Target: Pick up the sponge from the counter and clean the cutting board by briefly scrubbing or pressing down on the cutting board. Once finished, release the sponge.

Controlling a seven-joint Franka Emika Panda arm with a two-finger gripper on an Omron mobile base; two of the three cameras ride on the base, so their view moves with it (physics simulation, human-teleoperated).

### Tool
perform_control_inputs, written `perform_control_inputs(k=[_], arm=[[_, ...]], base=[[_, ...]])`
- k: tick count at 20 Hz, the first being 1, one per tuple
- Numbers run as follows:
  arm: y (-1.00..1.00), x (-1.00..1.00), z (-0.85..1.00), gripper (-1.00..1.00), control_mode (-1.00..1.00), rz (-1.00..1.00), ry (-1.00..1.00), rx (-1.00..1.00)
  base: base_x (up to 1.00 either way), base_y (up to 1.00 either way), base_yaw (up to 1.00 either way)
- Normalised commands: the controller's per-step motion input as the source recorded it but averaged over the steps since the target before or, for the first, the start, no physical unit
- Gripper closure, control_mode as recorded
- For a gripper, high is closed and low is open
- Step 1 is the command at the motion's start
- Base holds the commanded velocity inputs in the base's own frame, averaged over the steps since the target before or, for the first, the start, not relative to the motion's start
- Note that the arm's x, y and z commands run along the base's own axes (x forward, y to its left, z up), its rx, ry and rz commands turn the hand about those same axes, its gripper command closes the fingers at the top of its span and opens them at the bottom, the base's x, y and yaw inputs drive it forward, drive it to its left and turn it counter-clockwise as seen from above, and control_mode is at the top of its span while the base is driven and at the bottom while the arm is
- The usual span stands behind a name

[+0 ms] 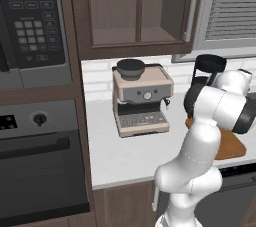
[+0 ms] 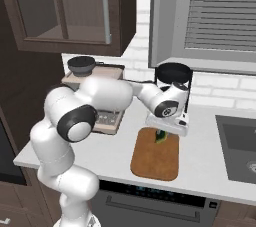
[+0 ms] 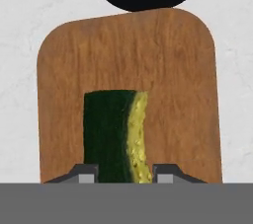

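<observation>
The fingers (image 3: 123,174) pinch the sponge (image 3: 114,136) from both sides, one tip against its dark green face and the other against its yellow side. The sponge is held over the cutting board (image 3: 173,94), with wood showing all around it in the hand view; whether it touches the wood cannot be told. In the right base view the sponge (image 2: 161,136) peeks out green and yellow under the hand, above the far end of the cutting board (image 2: 156,161). The board lies flat on the light worktop (image 2: 200,161), near its front edge. A black round-topped appliance (image 2: 173,78) stands just beyond the board's far end. A beige coffee machine (image 1: 141,102) sits to the left on the worktop (image 1: 125,151), apart from the board (image 1: 231,146). A sink (image 2: 240,148) is set into the worktop at the right.
</observation>
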Motion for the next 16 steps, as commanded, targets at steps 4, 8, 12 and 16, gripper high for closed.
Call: perform_control_inputs(k=[4,8,12,16], arm=[[0.57,0.0,0.0,1.0,-1.0,-0.03,-0.02,0.0],[0.41,0.04,-0.07,1.0,-1.0,-0.04,0.0,0.0],[0.28,0.0,-0.26,1.0,-1.0,-0.07,0.0,0.0],[-0.01,0.0,-0.27,1.0,-1.0,-0.1,0.0,0.0]], base=[[0.0,0.0,0.0],[0.0,0.0,0.0],[0.0,0.0,0.0],[0.0,0.0,0.0]])
